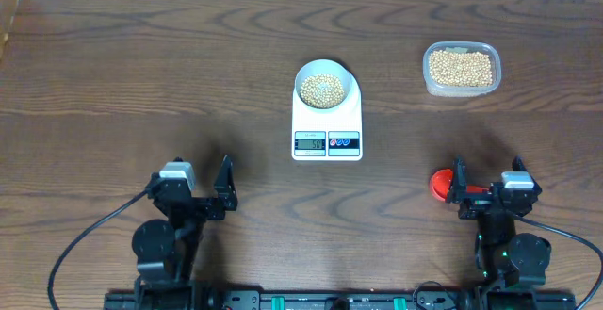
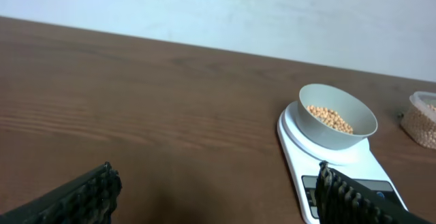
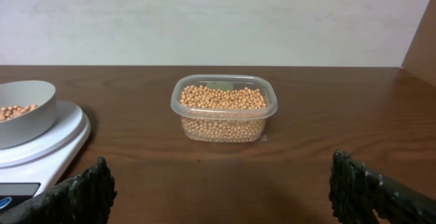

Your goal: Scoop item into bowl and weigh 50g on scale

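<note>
The white scale [image 1: 326,131] stands at the table's middle, display and buttons on its near edge. The pale bowl [image 1: 350,84] sits on it, holding a layer of tan beans [image 1: 321,89]. It also shows in the left wrist view [image 2: 361,123], on the scale [image 2: 294,142], and at the left edge of the right wrist view [image 3: 30,118]. My left gripper [image 1: 193,192] is open and empty at the near left, well short of the scale; its fingers [image 2: 216,183] frame bare wood. My right gripper [image 1: 490,189] is open and empty at the near right [image 3: 221,176].
A clear plastic tub [image 1: 461,69] full of beans stands at the far right, straight ahead of my right gripper [image 3: 223,108]. A small red object [image 1: 439,186], perhaps a scoop, lies on the table just left of my right gripper. The far table edge meets a pale wall.
</note>
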Robot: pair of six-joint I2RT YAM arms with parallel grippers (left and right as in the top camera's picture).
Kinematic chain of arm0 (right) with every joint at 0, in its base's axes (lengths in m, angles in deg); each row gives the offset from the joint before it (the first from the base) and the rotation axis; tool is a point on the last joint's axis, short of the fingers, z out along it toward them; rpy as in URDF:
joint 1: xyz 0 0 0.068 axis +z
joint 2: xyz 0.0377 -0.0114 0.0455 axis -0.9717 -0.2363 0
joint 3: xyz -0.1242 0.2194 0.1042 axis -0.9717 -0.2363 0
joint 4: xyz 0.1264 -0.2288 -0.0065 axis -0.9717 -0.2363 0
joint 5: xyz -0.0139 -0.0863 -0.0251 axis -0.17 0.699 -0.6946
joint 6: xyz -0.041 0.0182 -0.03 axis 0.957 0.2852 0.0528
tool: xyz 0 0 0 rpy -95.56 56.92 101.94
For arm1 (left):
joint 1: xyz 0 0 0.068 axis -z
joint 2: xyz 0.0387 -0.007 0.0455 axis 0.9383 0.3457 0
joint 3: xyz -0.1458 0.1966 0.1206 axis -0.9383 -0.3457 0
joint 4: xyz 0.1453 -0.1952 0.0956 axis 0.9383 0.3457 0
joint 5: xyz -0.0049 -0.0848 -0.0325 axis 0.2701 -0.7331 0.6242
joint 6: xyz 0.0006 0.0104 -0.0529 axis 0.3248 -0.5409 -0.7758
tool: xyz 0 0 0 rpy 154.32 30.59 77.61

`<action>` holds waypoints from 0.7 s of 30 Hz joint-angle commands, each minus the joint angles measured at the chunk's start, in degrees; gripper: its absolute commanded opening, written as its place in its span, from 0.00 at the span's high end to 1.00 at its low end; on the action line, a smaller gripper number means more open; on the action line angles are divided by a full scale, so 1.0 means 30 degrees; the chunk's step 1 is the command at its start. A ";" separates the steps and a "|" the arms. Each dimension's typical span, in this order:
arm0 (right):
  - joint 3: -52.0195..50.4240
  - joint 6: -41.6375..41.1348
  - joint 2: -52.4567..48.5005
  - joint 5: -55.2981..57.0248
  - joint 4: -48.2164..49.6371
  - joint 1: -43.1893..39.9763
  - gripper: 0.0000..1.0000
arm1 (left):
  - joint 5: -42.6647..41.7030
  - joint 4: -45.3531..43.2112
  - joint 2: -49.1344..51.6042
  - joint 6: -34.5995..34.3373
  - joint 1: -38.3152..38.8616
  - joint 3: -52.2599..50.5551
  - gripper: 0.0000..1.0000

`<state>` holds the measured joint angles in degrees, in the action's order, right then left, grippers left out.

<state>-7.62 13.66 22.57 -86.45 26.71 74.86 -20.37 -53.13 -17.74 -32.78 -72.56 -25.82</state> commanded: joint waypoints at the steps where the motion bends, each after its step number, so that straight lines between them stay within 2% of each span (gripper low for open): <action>1: -0.0029 0.0226 0.0117 -0.0117 -0.0087 0.0131 0.01 | 0.0015 -0.0160 -0.1166 -0.0262 0.0102 -0.0525 0.07; 7: -0.0029 0.0226 0.0117 -0.0117 -0.0087 0.0131 0.01 | 0.0459 -0.0503 -0.3060 -0.0262 -0.0051 -0.2091 0.07; 21: -0.0029 0.0226 0.0117 -0.0117 -0.0087 0.0131 0.01 | 0.1348 -0.1144 -0.3126 -0.0248 -0.0007 -0.3220 0.07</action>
<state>-7.62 13.66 22.57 -86.45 26.71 74.86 -17.09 -57.41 -26.60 -32.81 -72.61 -33.73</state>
